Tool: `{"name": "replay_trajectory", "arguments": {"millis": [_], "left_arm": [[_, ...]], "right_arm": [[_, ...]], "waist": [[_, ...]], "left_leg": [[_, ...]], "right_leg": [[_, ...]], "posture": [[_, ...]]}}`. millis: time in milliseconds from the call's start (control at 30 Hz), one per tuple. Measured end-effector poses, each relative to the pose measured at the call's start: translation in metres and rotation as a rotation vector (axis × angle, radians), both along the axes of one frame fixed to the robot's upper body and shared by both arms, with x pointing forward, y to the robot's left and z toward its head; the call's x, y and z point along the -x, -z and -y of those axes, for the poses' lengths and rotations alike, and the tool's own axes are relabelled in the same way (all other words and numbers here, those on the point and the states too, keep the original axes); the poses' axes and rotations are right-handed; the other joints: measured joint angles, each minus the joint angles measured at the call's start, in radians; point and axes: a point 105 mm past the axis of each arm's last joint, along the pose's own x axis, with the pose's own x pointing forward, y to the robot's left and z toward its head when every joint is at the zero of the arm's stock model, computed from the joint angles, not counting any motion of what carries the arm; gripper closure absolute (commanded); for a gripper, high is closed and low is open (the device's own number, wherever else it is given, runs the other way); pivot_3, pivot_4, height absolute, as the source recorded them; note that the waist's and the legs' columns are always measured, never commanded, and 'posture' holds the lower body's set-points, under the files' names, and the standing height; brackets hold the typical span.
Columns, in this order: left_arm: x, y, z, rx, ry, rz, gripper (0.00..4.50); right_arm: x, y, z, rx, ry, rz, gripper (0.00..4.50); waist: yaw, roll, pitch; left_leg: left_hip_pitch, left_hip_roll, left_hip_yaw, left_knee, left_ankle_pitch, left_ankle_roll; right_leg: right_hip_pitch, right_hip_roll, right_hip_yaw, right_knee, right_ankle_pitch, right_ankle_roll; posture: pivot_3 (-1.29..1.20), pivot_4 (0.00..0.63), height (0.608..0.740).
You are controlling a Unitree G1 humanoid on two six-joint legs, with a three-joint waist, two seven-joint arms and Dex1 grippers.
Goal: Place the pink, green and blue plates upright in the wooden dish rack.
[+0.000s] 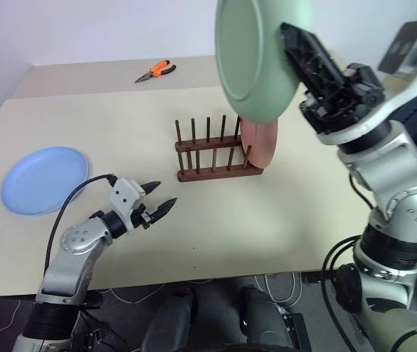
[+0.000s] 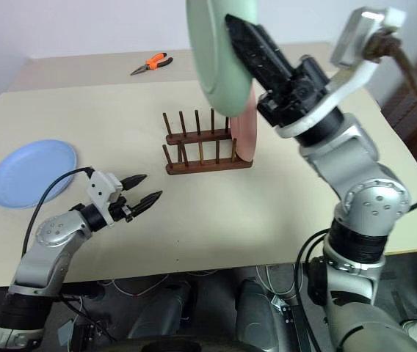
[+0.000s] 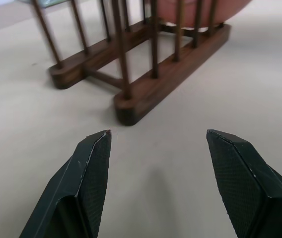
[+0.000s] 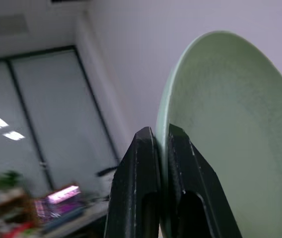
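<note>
Green plate point(image 1: 256, 59) pinched by right gripper point(image 4: 160, 144) at frame top, pink plate point(image 1: 260, 143) upright in rack point(image 1: 216, 150), left gripper point(image 1: 157, 198) open lower left, blue plate point(image 1: 43, 180) flat far left.

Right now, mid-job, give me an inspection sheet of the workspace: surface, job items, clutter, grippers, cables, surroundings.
Surface: beige table, bare in front of the rack.
Job's things: wooden dish rack mid-table; pink plate upright at its right end; green plate held in the air above the rack; blue plate flat at the table's left.
Clutter: orange-handled pliers at the far edge.
Grippers: left gripper open, empty, low over the table; right gripper shut on the green plate's rim.
Cables: black cable along the left arm.
Surroundings: white wall behind.
</note>
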Motion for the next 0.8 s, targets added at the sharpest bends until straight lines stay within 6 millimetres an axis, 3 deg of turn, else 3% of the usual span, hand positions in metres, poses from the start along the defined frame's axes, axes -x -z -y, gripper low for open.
{"name": "replay_trajectory", "arguments": {"millis": [100, 200, 633, 667, 733, 800], "left_arm": [[0.005, -0.007, 0.002, 0.038, 0.006, -0.010, 1.37], [0.008, -0.010, 0.004, 0.057, 0.007, -0.020, 1.37], [0.009, -0.013, 0.009, 0.068, 0.012, -0.034, 1.37], [0.009, -0.013, 0.009, 0.068, 0.013, -0.034, 1.37], [0.009, -0.013, 0.010, 0.068, 0.015, -0.037, 1.37], [0.010, -0.012, 0.010, 0.073, 0.018, -0.050, 0.81]], "right_arm": [[-0.026, 0.028, -0.021, 0.010, 0.016, -0.170, 4.46], [-0.041, 0.048, -0.027, 0.044, 0.060, -0.254, 4.46], [-0.066, 0.070, -0.026, 0.103, 0.189, -0.334, 4.46], [-0.067, 0.071, -0.026, 0.111, 0.193, -0.336, 3.80], [-0.070, 0.071, -0.026, 0.136, 0.213, -0.330, 3.08], [-0.073, 0.066, -0.024, 0.183, 0.256, -0.291, 1.97]], "waist": [[-0.005, 0.000, 0.000], [-0.003, 0.001, 0.000], [-0.023, 0.001, 0.000], [-0.023, 0.001, 0.000], [-0.023, 0.001, 0.000], [-0.022, 0.001, 0.000]], "left_leg": [[0.000, 0.000, 0.000, 0.000, 0.000, 0.000], [0.000, 0.000, 0.000, 0.000, 0.000, 0.000], [0.000, 0.002, 0.000, 0.000, 0.000, -0.001], [0.000, 0.002, 0.000, 0.000, 0.000, -0.001], [0.000, 0.002, 0.000, 0.000, 0.000, -0.001], [0.000, 0.002, 0.000, 0.000, 0.000, -0.001]], "right_leg": [[-0.001, 0.000, 0.000, 0.001, 0.001, 0.000], [-0.001, 0.001, 0.000, 0.001, 0.001, 0.000], [-0.001, 0.004, 0.000, 0.002, 0.002, -0.001], [-0.001, 0.004, 0.000, 0.002, 0.002, -0.001], [-0.001, 0.004, 0.000, 0.002, 0.002, -0.001], [-0.001, 0.004, 0.000, 0.002, 0.002, -0.001]], "posture": [[0.00, 0.150, 0.739], [0.00, 0.150, 0.739], [0.00, 0.150, 0.739], [0.00, 0.150, 0.739], [0.00, 0.150, 0.739], [0.00, 0.150, 0.739]]}}
